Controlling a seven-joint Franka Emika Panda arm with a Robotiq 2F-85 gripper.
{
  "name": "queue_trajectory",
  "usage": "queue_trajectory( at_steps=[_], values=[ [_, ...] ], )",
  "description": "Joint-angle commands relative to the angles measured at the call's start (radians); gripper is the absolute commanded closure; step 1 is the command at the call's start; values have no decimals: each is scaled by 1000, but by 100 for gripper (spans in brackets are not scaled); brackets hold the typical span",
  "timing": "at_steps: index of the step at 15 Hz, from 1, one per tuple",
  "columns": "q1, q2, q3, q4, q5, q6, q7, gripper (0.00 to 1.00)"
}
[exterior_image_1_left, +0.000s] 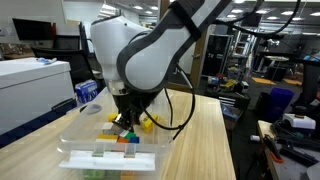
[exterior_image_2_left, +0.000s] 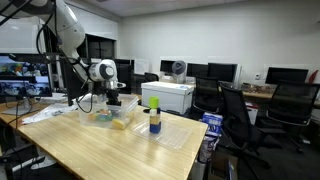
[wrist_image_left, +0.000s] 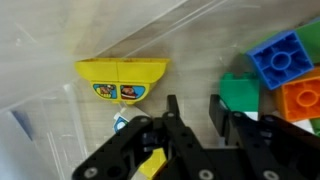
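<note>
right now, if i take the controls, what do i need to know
End effector: open, nothing between the fingers, poised over the clear plastic bin.
Things: the yellow curved brick lies to the left of the fingertips in the wrist view. The green brick, blue brick and orange brick are clustered off to the side. All lie loose in the bin.
Done: arm lined up above the bricks.
Left: no brick gripped yet.

Yellow block (wrist_image_left: 122, 80), upper left of wrist view: glossy moulded plastic with a printed face. Blue brick (wrist_image_left: 282, 55), green brick (wrist_image_left: 238, 92) and orange brick (wrist_image_left: 303, 100), right edge: smooth studded plastic. Bin (exterior_image_1_left: 100, 152): clear, shiny plastic. Gripper (wrist_image_left: 193, 110): matt black. Table (exterior_image_1_left: 200, 130): light wood, smooth. Arm shell (exterior_image_1_left: 140, 55): white, glossy.
</note>
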Motion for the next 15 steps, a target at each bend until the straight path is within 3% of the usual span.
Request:
queue_trajectory(
  at_steps=[1, 4, 15],
  values=[
    [-21, -77, 44, -64, 41, 15, -120, 23],
    [-31, -101, 67, -74, 71, 4, -176, 1],
    [-96, -101, 139, -121, 198, -5, -376, 0]
  ],
)
